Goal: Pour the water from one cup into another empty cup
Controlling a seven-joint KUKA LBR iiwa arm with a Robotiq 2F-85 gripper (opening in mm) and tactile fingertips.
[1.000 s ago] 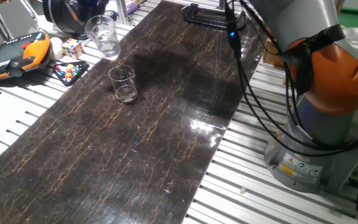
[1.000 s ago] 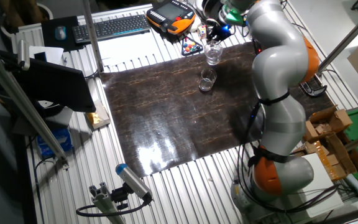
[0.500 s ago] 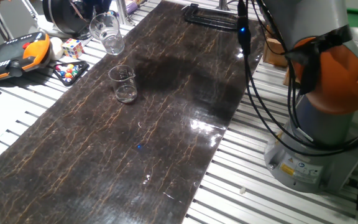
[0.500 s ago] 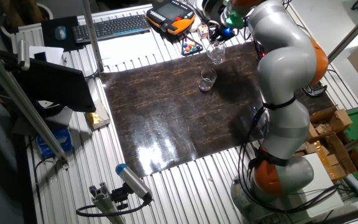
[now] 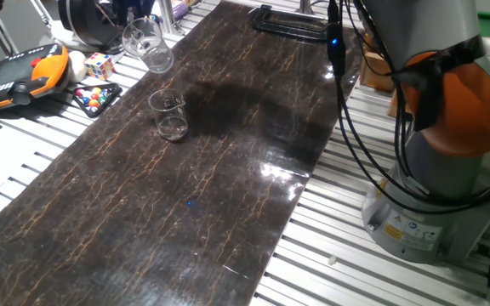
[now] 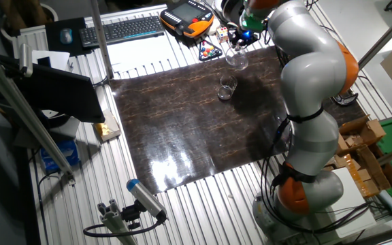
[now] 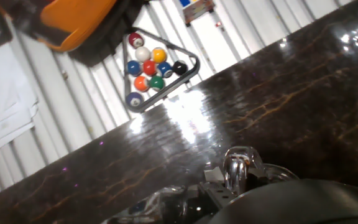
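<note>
the hand [image 6: 239,42] is clamped on the taller, wider clear plastic tumbler [image 5: 147,45], holding it tilted above the dark marbled surface [image 5: 202,170]. just below and in front of the hand, the shorter, narrower clear plastic cup [image 5: 168,115] stands upright. left of the hand lies a triangular rack of coloured billiard balls [image 7: 152,68].

A dark marbled mat [image 5: 211,170] lies on a ribbed aluminium table [image 5: 24,170] — glare patches gleam.

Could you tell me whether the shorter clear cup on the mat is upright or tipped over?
Upright: the shorter cup stands on its base on the dark mat, rim facing up.
</note>
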